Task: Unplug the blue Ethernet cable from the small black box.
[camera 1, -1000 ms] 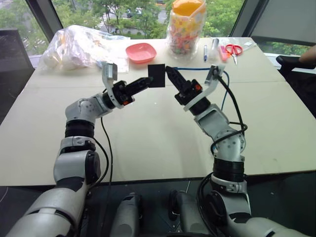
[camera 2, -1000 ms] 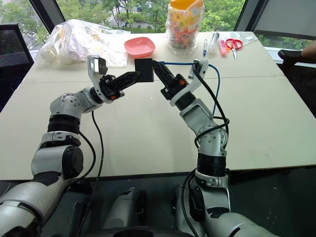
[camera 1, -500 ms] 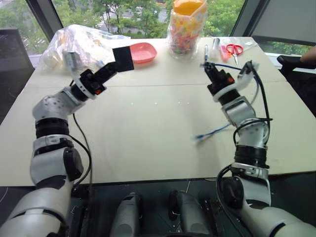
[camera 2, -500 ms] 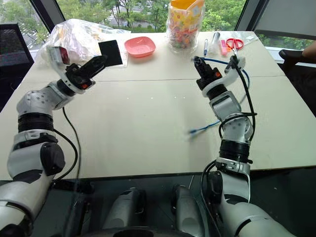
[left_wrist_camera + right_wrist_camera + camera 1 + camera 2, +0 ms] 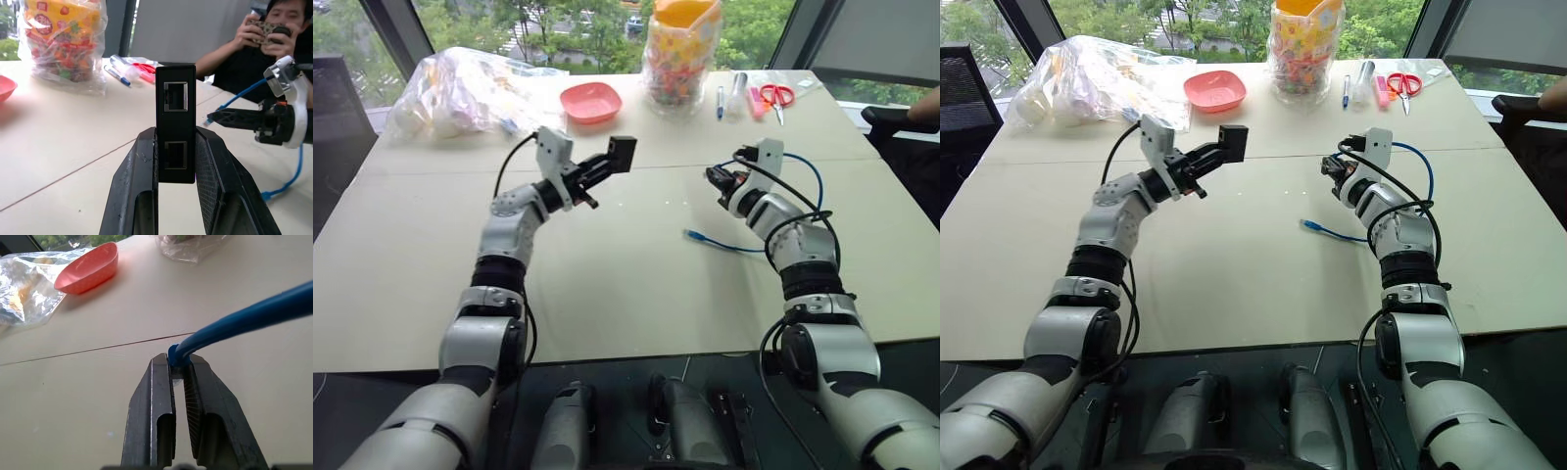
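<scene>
My left gripper is shut on the small black box, holding it upright above the table left of centre. Two ports face the left wrist view, and both are empty. The blue Ethernet cable is free of the box. One end is pinched in my right gripper, which is shut on it just above the table, right of centre. From there the cable loops back around the right forearm. Its other plug lies on the table between the arms.
At the table's far side sit a pink bowl, a bag of sweets, a clear plastic bag, pens and red scissors. A person holding a phone sits beyond the table's right edge.
A second ago the cable ran into the box at the centre. The grippers then pulled apart, separating them. Now the left arm has swung back toward the centre with the box and the right gripper has dropped lower.
</scene>
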`<state>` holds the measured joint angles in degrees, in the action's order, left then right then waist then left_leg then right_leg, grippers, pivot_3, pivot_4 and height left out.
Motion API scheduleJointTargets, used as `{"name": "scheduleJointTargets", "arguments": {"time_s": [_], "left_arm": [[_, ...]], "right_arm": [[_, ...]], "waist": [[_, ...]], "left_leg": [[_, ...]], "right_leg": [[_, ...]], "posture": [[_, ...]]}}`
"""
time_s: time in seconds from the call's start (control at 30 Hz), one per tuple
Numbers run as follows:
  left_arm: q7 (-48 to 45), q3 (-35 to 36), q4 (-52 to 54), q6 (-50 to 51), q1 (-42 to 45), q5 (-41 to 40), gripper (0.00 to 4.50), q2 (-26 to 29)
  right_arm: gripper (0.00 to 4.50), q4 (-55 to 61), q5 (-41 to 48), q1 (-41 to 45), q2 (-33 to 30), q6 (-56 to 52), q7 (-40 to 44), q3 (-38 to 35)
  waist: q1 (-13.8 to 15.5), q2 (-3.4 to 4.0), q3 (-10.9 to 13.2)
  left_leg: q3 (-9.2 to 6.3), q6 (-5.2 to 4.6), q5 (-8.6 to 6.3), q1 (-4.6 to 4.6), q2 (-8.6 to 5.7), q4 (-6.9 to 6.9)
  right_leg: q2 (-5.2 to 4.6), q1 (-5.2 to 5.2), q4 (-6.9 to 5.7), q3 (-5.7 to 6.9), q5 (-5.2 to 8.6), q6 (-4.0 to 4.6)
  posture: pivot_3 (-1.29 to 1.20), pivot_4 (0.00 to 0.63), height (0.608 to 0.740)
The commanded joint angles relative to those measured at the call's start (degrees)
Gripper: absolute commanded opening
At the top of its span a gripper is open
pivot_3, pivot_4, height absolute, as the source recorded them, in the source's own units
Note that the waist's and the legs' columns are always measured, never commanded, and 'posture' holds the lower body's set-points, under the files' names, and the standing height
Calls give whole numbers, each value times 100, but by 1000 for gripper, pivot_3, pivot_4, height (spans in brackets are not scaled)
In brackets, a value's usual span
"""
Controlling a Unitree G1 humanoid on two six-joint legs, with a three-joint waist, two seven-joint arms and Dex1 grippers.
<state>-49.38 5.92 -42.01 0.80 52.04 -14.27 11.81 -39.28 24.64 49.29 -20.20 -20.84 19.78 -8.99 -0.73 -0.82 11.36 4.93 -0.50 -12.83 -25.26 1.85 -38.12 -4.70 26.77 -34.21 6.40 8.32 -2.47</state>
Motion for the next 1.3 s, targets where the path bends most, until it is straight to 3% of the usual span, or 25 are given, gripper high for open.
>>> {"name": "scheduleJointTargets", "arguments": {"time_s": [0.03, 0.2, 0.23, 0.4, 0.63, 0.7, 0.87, 0.9, 1.0, 1.3], "left_arm": [[184, -129, -202, -529, 29, 191, 457, -146], [361, -169, -796, -930, 224, 325, 457, -338], [397, -176, -904, -1003, 256, 343, 457, -368], [789, -187, -1619, -1506, 433, 531, 457, -549], [1128, -280, -2341, -2040, 516, 856, 457, -676], [1080, -288, -2430, -2070, 481, 894, 1489, -700], [942, -234, -2360, -1991, 376, 871, 3519, -569], [807, -253, -2209, -1886, 319, 847, 3937, -506], [259, -291, -1370, -1408, -20, 645, 3937, -296], [-596, -411, 3444, 1959, -2293, -292, 3937, 1263]], "right_arm": [[1659, -149, -256, 127, -85, 416, 143, -83], [4241, 606, -642, -369, -235, -15, 630, 407], [4385, 934, -743, -561, -310, -161, 804, 610], [4385, 3063, -547, -1629, -594, -1080, 1156, 864], [4385, 4230, -372, -2156, -467, -1517, 821, 480], [4500, 4410, -330, -2218, -420, -1553, 766, 407], [4500, 4704, -241, -2318, -427, -1576, 788, 334], [4500, 4762, -224, -2357, -459, -1571, 831, 327], [4500, 4988, -138, -2539, -577, -1584, 1006, 286], [4500, 5793, 543, -3244, -1061, -1941, 1756, 101]], "waist": [[0, 0, 0], [-1, 0, 0], [3, 0, 0], [24, 0, 0], [19, -1, -1], [23, -1, -1], [24, -1, -1], [21, -1, -1], [12, -1, -1], [11, 1, -2]], "left_leg": [[0, 0, 0, 0, 0, -1], [-2, 0, 0, 0, 3, -5], [-2, 0, 0, 0, 3, -5], [-20, -1, -1, -5, 4, -6], [-24, 0, -2, -1, 10, -13], [-28, 0, -2, -2, 11, -13], [-26, 0, -2, -4, 9, -12], [-27, -1, -2, -4, 9, -12], [-27, -1, -2, -3, 12, -11], [-27, 0, -2, 1, 22, -10]], "right_leg": [[0, 0, 0, 0, 1, -3], [0, 0, -3, 1, 11, -19], [0, 0, -2, 1, 11, -19], [-4, 1, -1, 3, 12, -20], [-7, -1, -1, 6, 10, -19], [-5, -1, -1, 9, 10, -19], [-5, 0, 1, 10, 10, -19], [-5, 0, 1, 10, 10, -19], [-5, 0, 0, 10, 10, -18], [-3, -1, -1, 7, 12, -15]], "posture": [[0, 150, 740], [0, 150, 740], [0, 150, 740], [0, 150, 740], [0, 150, 740], [0, 150, 740], [0, 150, 740], [0, 150, 740], [0, 150, 740], [0, 150, 740]]}}
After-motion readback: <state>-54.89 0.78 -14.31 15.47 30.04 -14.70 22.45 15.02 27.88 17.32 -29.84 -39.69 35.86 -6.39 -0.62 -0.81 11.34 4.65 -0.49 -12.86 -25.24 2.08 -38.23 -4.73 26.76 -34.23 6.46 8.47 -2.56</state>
